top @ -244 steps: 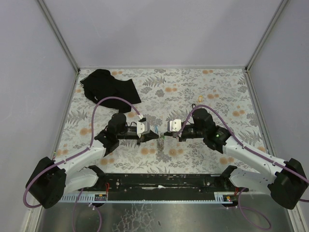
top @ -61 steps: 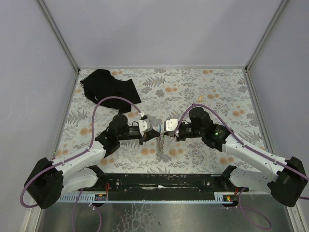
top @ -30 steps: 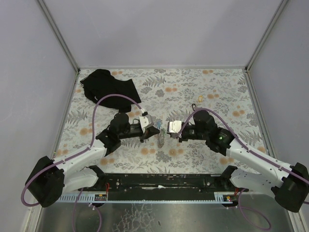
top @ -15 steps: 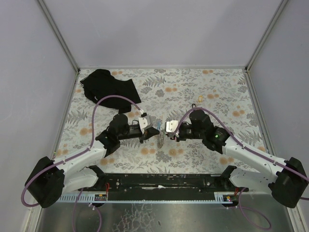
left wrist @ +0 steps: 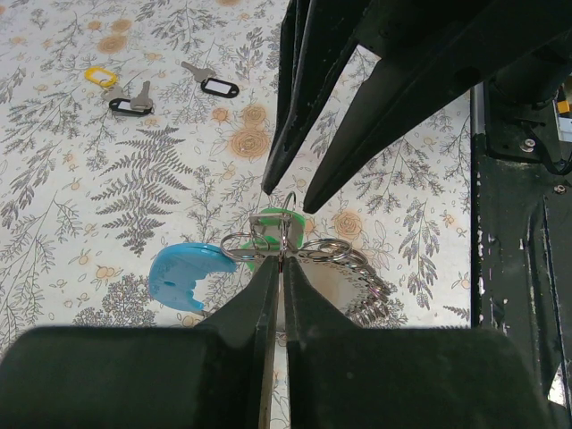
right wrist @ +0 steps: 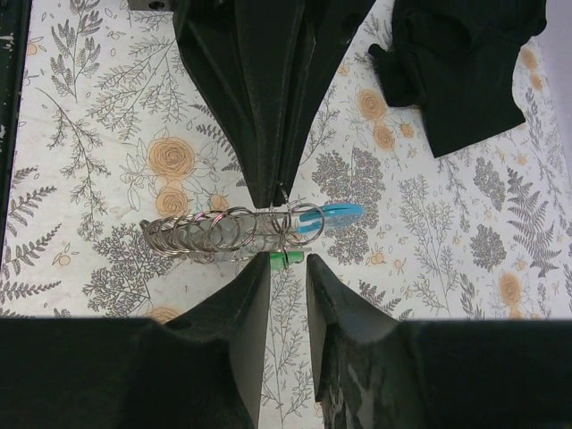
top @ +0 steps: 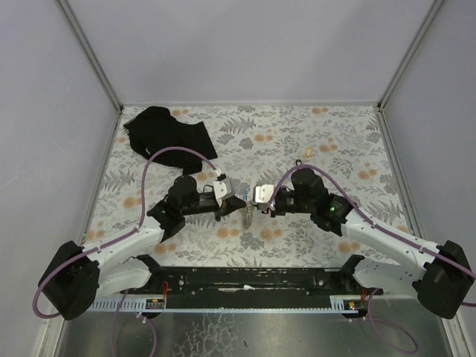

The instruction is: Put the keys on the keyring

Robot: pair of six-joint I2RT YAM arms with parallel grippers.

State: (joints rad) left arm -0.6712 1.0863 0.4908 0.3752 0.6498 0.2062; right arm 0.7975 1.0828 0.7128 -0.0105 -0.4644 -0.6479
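A robotics lab test cell, not a home. Plain pale walls framed by aluminium struts box in the table, which wears a floral cover. At the bottom of the overhead view, two white-and-black arms are bolted to a black rail, trailing purple cables over bare sheet metal.

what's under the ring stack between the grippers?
A green key tag peeks out beneath the metal rings, near the light-blue keyring. The rest of it is covered by the rings and left gripper.
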